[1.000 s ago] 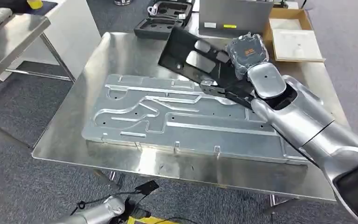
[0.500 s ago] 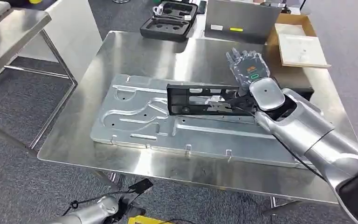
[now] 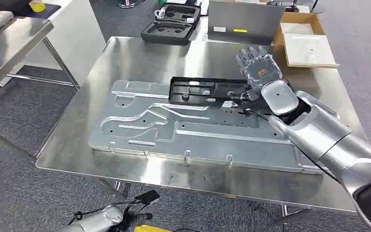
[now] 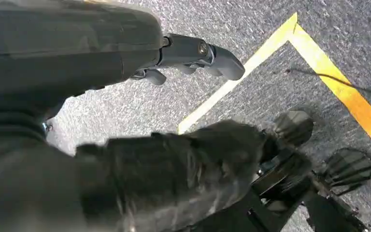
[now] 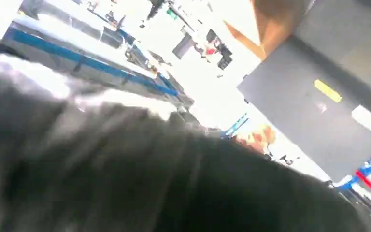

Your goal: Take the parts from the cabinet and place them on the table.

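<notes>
Your right hand (image 3: 260,70) is open, fingers spread, above the table (image 3: 140,53). The black part (image 3: 205,91) is in the air just left of it, above the metal plate (image 3: 174,128). Your left hand (image 4: 193,53) hangs open, holding nothing.

Blurred dark hand (image 5: 125,179), grey panel (image 5: 328,96)

The black part (image 3: 207,90) is a long, flat, frame-like piece with cut-outs and small silvery fittings along it. It is held up at my right wrist, over the far edge of the large grey metal panel (image 3: 174,128), which has raised ribs and channels and rests flat on my steel table (image 3: 140,53). The black part's right end sits right beside my wrist.
</notes>
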Controlling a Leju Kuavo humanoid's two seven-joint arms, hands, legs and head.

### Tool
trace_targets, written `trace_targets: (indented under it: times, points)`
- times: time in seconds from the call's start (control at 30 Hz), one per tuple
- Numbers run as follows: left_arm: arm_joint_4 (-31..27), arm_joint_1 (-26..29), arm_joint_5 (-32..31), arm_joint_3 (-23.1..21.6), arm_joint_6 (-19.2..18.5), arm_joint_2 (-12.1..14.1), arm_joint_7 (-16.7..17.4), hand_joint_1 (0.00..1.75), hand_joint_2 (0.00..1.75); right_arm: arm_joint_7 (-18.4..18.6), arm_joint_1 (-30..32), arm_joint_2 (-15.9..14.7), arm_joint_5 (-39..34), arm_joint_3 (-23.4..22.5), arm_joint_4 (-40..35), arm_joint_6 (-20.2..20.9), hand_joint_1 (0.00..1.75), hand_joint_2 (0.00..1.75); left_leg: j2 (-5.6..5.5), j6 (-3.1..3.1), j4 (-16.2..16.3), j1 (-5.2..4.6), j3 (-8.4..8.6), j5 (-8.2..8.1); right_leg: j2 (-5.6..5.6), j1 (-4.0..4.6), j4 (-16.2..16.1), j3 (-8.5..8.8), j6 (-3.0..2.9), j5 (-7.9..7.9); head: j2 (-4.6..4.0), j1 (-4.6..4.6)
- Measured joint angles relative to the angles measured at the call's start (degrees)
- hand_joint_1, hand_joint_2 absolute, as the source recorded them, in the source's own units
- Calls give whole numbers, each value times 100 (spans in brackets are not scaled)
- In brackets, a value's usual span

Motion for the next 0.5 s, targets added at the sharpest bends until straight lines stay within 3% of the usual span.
trace_targets:
  times: [0.03,0.07,0.13,0.17,0.2,0.23,0.33,0.37,0.4,0.43,0.5]
  points:
    - [0,13,4,0,-28,4,9,0,0,-17,5,0,4,2,-24,-2,0,0,3,-20,271,10,-145,-33,1,-2,1,0,0,0,0,-2]
    - [0,25,11,0,-55,9,15,0,0,-44,8,-2,4,2,-52,-11,0,0,7,-33,233,19,-145,62,3,-7,2,0,1,0,0,0]
    - [0,31,17,-20,-68,39,13,0,0,-61,-3,-31,2,0,-148,-76,0,0,12,-40,-491,39,190,499,6,-22,13,4,8,-5,0,2]
    - [0,30,30,-52,-15,55,-4,0,0,-61,-10,-59,-37,-9,-227,-216,0,0,19,-38,-1079,46,489,757,7,-30,22,10,25,-15,0,-2]
    - [0,34,48,-59,37,55,-24,0,0,-61,-11,-85,-85,-33,-306,-388,0,0,23,-29,-1435,46,648,749,8,-23,27,7,55,-24,0,-7]
    - [0,40,66,-59,81,57,-35,0,0,-57,-11,-149,-112,-72,-376,-527,0,0,7,19,-1499,-2,715,749,12,3,36,-6,99,-17,0,-7]
    - [0,62,79,-70,116,63,-50,0,0,-55,-8,-227,-142,-142,-538,-601,0,0,9,108,-1496,-16,713,761,13,-3,-29,27,190,14,0,-4]
    - [0,64,79,-74,122,63,-57,0,0,-55,-6,-258,-147,-155,-581,-610,0,0,18,168,-1585,32,763,802,18,7,-17,15,230,-12,0,-9]
    - [0,57,79,-77,133,66,-70,0,0,-55,-1,-284,-177,-166,-634,-652,0,0,20,199,-1609,29,789,822,11,-14,101,-33,239,-109,0,0]
    - [0,51,83,-79,144,72,-83,0,0,-46,1,-324,-241,-188,-686,-737,0,0,21,235,-1614,29,787,828,2,-7,418,-159,244,-317,0,9]
    - [2,63,120,-81,177,76,-101,0,0,-37,75,-382,-444,-265,-804,-1030,0,0,20,265,-1611,12,784,828,4,-2,1372,-584,261,-748,0,4]
